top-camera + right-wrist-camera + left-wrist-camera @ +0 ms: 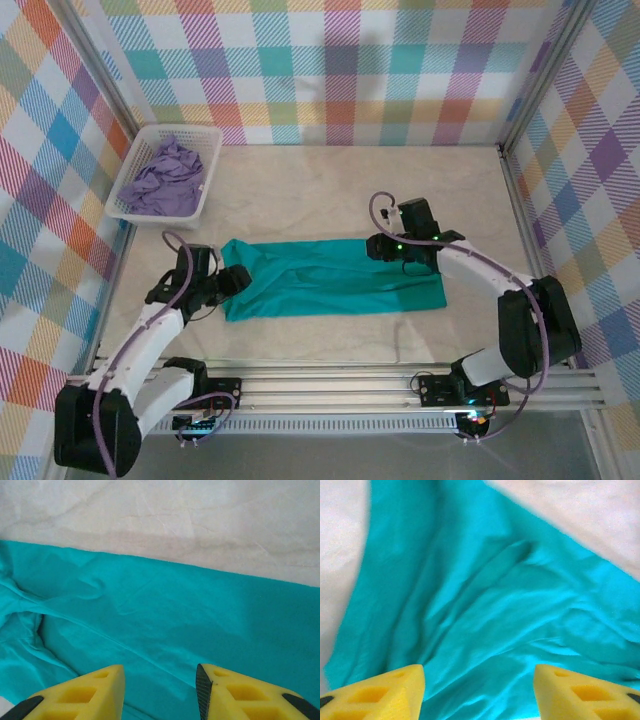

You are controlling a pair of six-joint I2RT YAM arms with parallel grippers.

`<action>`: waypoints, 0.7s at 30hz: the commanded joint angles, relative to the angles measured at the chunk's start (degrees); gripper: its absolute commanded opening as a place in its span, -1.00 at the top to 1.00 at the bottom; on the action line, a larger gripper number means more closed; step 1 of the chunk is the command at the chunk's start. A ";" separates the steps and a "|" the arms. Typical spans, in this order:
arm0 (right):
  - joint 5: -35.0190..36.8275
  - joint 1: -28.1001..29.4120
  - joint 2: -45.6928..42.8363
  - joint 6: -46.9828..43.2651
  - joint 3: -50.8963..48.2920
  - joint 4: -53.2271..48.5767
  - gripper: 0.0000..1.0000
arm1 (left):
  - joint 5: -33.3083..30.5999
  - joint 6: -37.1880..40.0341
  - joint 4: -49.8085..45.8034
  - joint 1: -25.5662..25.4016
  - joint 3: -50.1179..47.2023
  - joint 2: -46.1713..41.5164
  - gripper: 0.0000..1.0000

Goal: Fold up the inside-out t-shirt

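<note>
Yellow-padded, my left gripper (479, 692) gapes wide above the teal t-shirt (330, 278) lying mid-frame; my right gripper (160, 690) is parted narrower, gripping nothing.

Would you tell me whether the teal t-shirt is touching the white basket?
Apart. The top external view shows a strip of bare table between the t-shirt and the basket.

Your right gripper (159, 680) is holding its yellow fingers (90, 692) apart over the teal t-shirt (175, 615), which is lying wrinkled on the pale table (175, 520)
</note>
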 commanded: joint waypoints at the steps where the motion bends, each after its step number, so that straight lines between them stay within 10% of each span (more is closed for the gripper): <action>1: -1.07 -0.03 1.49 0.84 1.99 1.84 0.16 | -1.42 4.46 10.24 -3.54 5.16 7.45 -0.24; 10: -1.24 -0.03 2.19 1.33 2.25 0.95 0.15 | -3.23 10.33 11.96 -5.69 19.81 34.69 -0.16; 21: -0.74 -0.06 3.02 1.30 2.35 -0.06 0.15 | -1.07 9.70 12.95 -6.25 20.57 38.77 0.62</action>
